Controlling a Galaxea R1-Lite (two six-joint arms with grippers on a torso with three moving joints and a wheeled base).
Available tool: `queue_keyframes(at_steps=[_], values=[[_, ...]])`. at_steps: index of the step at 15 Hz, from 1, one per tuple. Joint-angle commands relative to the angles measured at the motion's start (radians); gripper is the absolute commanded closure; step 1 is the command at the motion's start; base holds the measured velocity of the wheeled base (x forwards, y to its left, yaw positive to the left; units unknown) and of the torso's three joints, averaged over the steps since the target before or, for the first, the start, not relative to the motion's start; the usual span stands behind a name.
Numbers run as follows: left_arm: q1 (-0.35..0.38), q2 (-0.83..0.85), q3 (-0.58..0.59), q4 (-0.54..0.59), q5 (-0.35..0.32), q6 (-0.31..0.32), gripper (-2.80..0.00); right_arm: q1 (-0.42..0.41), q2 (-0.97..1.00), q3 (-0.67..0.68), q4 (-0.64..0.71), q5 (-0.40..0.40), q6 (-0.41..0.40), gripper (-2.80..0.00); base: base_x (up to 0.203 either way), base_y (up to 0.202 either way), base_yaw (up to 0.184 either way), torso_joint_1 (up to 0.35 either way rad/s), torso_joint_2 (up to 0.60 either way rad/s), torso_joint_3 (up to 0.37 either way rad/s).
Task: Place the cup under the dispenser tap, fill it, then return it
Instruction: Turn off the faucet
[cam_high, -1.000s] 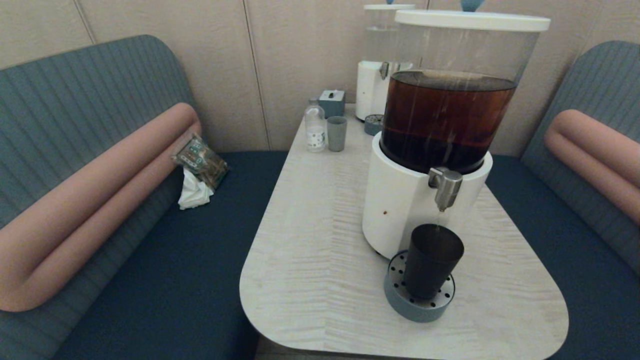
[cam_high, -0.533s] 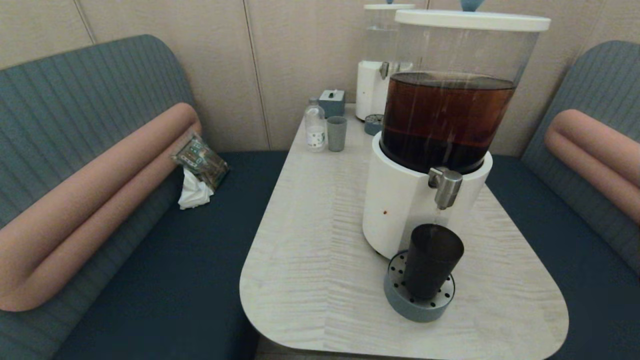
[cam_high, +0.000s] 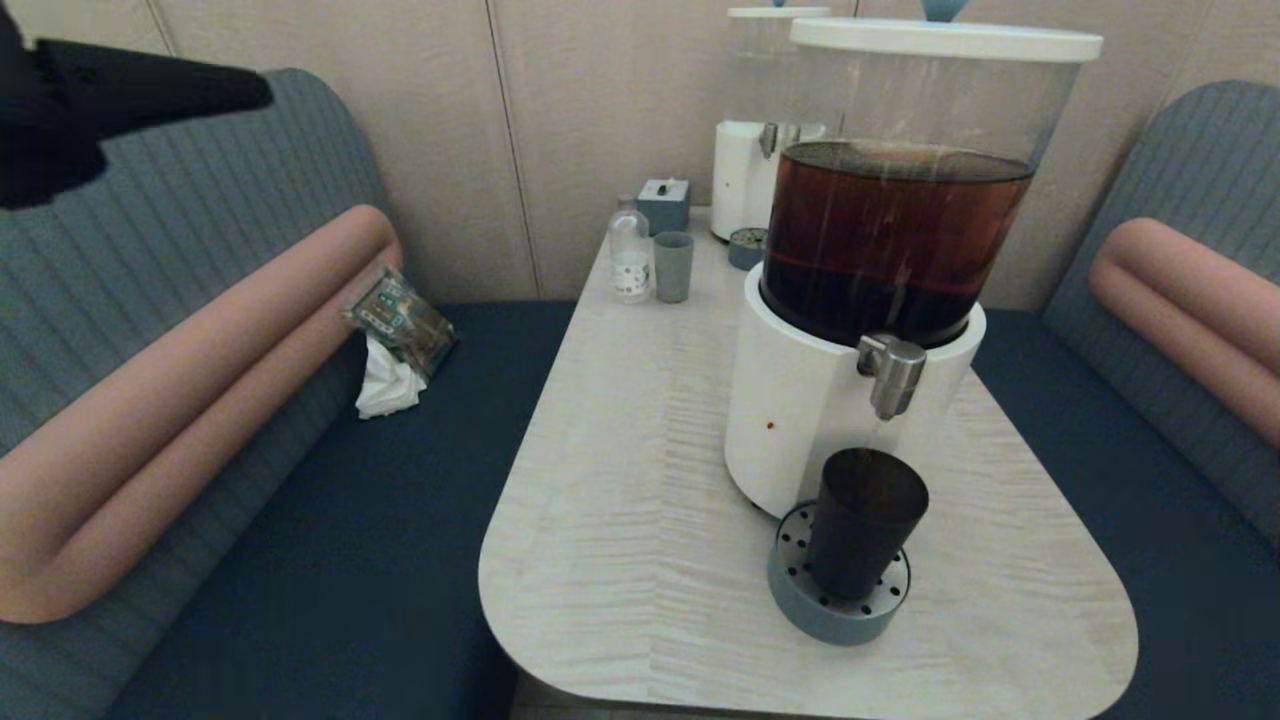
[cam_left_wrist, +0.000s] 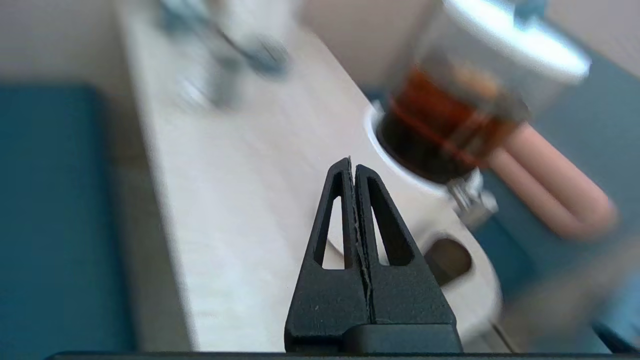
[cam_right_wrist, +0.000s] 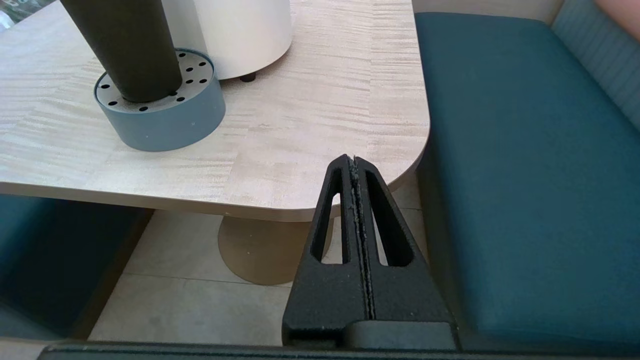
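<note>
The dark tapered cup (cam_high: 862, 520) stands upright on a grey perforated drip tray (cam_high: 835, 615), straight beneath the steel dispenser tap (cam_high: 890, 372) of the white-based dispenser (cam_high: 790, 420) holding dark brown liquid. A faint thread of liquid shows between spout and cup. My left gripper (cam_high: 262, 95) is shut and empty, high over the left bench and far from the cup; its wrist view looks down on the tap (cam_left_wrist: 470, 200) and cup (cam_left_wrist: 447, 260) past the closed left gripper (cam_left_wrist: 352, 162). My right gripper (cam_right_wrist: 354, 160) is shut and empty, low beside the table's near right corner, with the cup (cam_right_wrist: 125, 45) on its tray (cam_right_wrist: 165, 120) ahead.
At the table's far end stand a clear bottle (cam_high: 630, 262), a small grey-blue tumbler (cam_high: 673, 267), a small box (cam_high: 664, 205) and a second dispenser with a colourless tank (cam_high: 755, 130). A packet and a tissue (cam_high: 395, 345) lie on the left bench. Blue benches flank the table (cam_high: 620, 520).
My left gripper has come into the head view at the upper left, where nothing of it showed before. The cup, tray and dispenser have not moved.
</note>
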Motion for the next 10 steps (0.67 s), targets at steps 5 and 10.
queue_keyframes(at_steps=[5, 10], values=[[-0.082, 0.267, -0.028, 0.001, -0.195, 0.070, 0.00, 0.000, 0.001, 0.000, 0.001, 0.001, 0.000, 0.00, 0.000, 0.000, 0.000, 0.000, 0.00, 0.000], [-0.248, 0.341, -0.128, 0.167, -0.148, 0.215, 0.00, 0.000, 0.001, 0.000, 0.000, 0.001, 0.000, 0.00, 0.000, 0.000, 0.000, 0.000, 0.00, 0.000]])
